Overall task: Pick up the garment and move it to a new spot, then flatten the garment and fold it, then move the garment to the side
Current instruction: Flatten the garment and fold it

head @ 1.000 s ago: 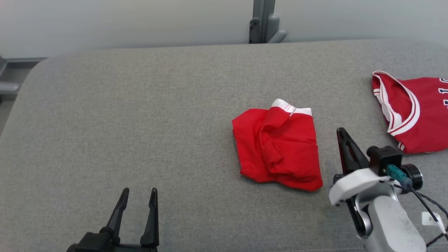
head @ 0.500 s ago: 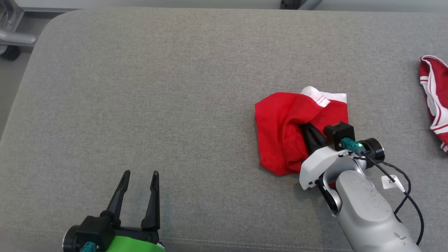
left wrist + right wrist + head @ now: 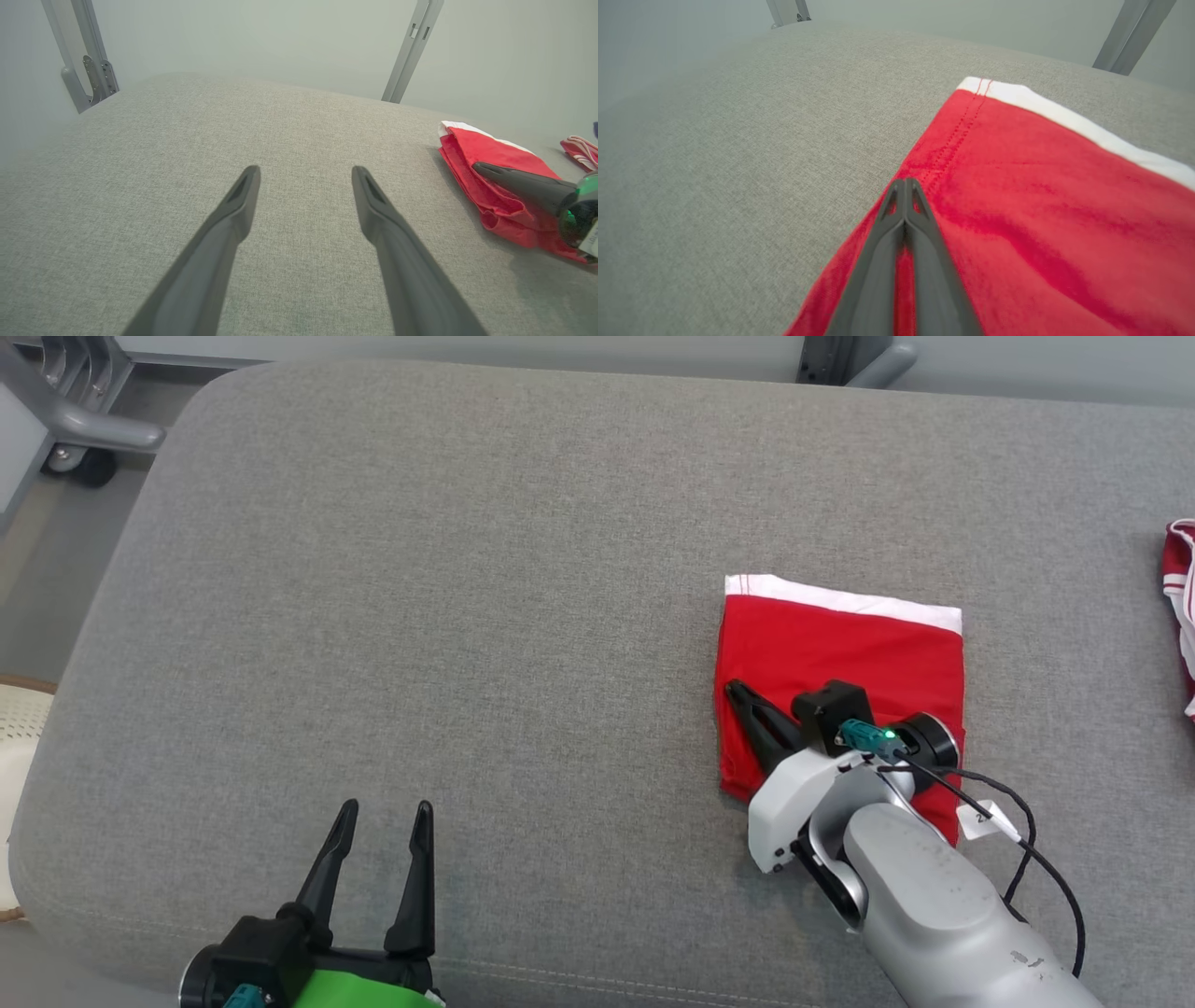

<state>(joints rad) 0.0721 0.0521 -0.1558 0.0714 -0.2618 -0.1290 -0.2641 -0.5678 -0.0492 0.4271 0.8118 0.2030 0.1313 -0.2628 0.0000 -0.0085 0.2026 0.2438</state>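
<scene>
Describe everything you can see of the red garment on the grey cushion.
The red garment looks like soft cloth, folded into a nearly flat rectangle with a white band along its far edge and a stitched seam near one corner. It lies on the grey cushion, right of centre, its near edge rumpled. The shut right hand lies over its left edge; contact is unclear.

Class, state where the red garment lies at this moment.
In the head view the red garment lies flat on the right half of the grey cushion, beneath the shut right hand, whose tips reach its left edge.
</scene>
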